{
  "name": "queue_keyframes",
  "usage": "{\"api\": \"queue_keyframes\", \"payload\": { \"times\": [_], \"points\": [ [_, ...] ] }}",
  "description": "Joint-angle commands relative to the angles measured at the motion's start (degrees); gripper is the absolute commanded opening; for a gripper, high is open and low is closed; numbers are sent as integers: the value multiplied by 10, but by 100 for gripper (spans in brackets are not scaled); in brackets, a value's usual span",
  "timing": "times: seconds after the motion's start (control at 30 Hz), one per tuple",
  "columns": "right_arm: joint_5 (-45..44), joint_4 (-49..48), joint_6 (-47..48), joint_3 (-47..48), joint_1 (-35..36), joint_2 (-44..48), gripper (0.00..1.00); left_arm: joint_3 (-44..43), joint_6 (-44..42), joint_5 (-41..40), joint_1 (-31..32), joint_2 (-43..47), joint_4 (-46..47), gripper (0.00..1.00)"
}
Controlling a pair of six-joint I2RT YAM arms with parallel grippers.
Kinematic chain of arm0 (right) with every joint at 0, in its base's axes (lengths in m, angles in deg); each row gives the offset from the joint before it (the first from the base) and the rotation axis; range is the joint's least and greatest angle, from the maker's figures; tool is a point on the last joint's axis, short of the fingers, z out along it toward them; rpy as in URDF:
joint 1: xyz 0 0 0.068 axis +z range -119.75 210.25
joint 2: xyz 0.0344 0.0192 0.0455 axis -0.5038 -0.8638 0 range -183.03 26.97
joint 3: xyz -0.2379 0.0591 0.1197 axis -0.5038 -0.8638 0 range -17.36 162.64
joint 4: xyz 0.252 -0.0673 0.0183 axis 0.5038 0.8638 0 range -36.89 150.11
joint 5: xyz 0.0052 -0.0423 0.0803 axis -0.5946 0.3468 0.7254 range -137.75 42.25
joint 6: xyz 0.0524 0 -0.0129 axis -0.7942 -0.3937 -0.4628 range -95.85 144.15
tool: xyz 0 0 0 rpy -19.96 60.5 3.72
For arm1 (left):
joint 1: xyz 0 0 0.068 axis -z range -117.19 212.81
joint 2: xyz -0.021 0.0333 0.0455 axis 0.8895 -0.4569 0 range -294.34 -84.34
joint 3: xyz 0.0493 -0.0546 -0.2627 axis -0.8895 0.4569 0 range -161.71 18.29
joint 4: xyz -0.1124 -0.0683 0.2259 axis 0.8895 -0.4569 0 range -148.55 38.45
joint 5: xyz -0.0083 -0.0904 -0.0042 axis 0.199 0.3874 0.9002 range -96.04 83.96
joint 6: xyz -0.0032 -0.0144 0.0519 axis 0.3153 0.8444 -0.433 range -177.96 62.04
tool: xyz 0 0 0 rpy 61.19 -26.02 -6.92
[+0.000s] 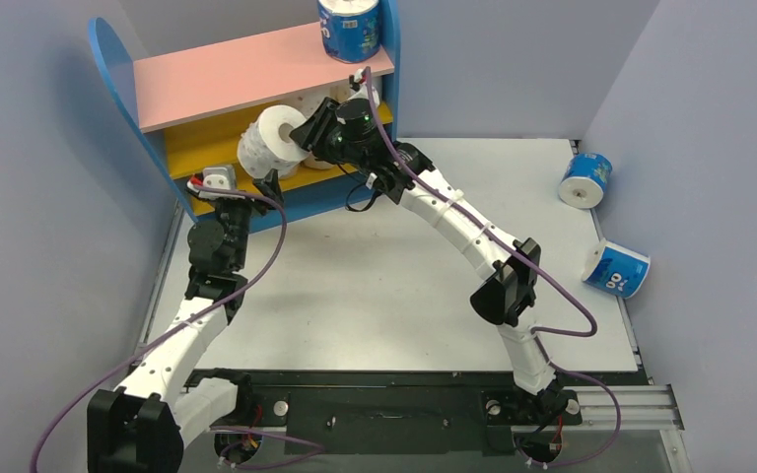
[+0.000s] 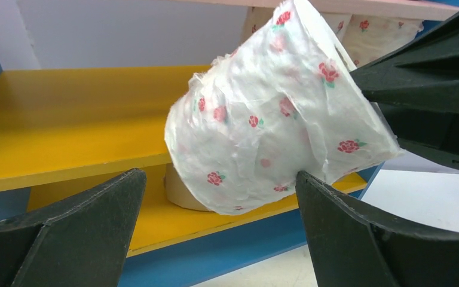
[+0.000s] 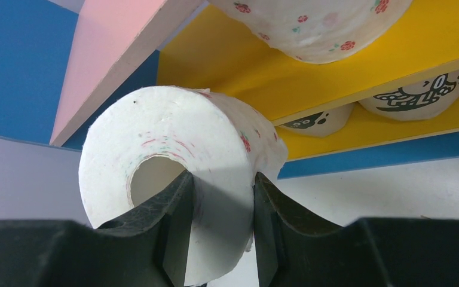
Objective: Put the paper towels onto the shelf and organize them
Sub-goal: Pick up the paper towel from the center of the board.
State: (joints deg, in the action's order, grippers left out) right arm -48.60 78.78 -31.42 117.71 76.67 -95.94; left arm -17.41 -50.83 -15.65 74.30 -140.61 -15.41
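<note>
Pinching the rose-print roll by its wall, through the core, with the right end effector, just in front of the upper yellow board of the shelf, with the left end effector spread wide close below it

Plain pale lavender-grey panel walls enclose a flat white bench on three sides; a matte black plate and silver rail edge its near side.
</note>
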Motion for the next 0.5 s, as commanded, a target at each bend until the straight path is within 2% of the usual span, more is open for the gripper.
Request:
{"api": "queue_keyframes", "payload": {
  "times": [0.0,0.47],
  "points": [
    [-11,-70,-22,35,1,-4,1,-22,-18,19,-5,-29,60,96],
    [-16,-78,-33,55,1,-35,4,-37,2,-4,-5,-106,114,96]
  ]
}}
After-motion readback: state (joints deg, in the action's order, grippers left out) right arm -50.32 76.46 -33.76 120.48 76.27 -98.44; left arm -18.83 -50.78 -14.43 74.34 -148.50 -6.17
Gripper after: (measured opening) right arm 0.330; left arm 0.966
